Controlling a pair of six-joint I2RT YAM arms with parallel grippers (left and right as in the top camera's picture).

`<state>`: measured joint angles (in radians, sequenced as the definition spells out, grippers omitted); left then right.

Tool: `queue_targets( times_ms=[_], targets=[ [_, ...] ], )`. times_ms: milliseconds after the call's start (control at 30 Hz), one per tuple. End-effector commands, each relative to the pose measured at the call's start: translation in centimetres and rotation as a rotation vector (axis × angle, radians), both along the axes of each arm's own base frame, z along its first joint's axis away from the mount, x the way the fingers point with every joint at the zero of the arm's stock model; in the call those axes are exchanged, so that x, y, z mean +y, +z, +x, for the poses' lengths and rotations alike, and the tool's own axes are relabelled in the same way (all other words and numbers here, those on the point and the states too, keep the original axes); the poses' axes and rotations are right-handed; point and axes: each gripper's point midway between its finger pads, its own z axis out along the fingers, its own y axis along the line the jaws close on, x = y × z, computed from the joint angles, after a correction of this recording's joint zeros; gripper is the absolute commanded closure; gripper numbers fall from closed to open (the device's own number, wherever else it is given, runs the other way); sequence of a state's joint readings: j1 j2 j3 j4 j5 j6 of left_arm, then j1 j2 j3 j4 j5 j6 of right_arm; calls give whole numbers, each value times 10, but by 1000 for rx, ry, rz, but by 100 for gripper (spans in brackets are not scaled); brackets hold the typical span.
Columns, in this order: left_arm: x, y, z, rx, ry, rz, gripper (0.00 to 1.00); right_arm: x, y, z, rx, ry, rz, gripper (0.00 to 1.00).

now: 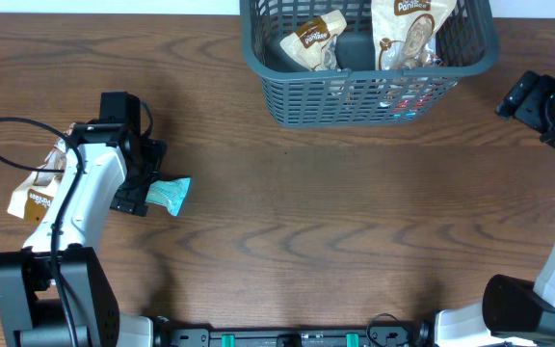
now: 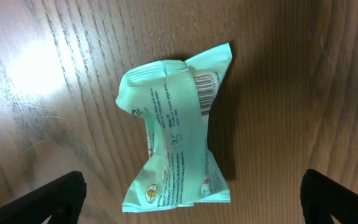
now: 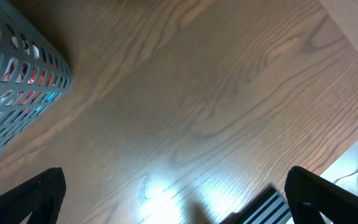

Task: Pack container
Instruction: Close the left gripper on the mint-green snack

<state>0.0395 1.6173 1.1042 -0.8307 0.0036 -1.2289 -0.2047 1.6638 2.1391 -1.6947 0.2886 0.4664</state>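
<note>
Left tool [image 2: 191,198] over the mint packet [image 2: 176,134], nothing grabbed yet

It's spread wide and empty, pointing straight down, with the packet lying crumpled between the fingers [image 2: 55,198] on the tabletop [image 1: 335,212]. That puffy wrapper could squirt out sideways if the close lands off-centre. Right tool [image 3: 173,199], also wide open and empty, sits near the container [image 1: 369,92] at the far edge.

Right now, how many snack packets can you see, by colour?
Brown-and-white packets: 3
Mint-green packet: 1
Total: 4 clearly visible; something red and blue low in the basket is too hidden to count.
</note>
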Motion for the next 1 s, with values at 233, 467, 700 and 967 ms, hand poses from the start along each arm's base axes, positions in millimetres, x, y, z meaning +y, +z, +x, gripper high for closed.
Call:
queue_targets(
  times_ms=[233,467,700,967],
  targets=[
    [7,-13,-7,53,80,24,1,-5,0,-1,2,-21,-13,1],
    [8,-21,-4,63,78,28,2,-5,0,-1,2,-21,-13,1],
    [8,-38,-4,104,72,28,1,-5,0,-1,2,-21,-13,1],
    [7,-46,-6,130,71,20,1,-4,0,-1,2,-21,-13,1]
  ],
)
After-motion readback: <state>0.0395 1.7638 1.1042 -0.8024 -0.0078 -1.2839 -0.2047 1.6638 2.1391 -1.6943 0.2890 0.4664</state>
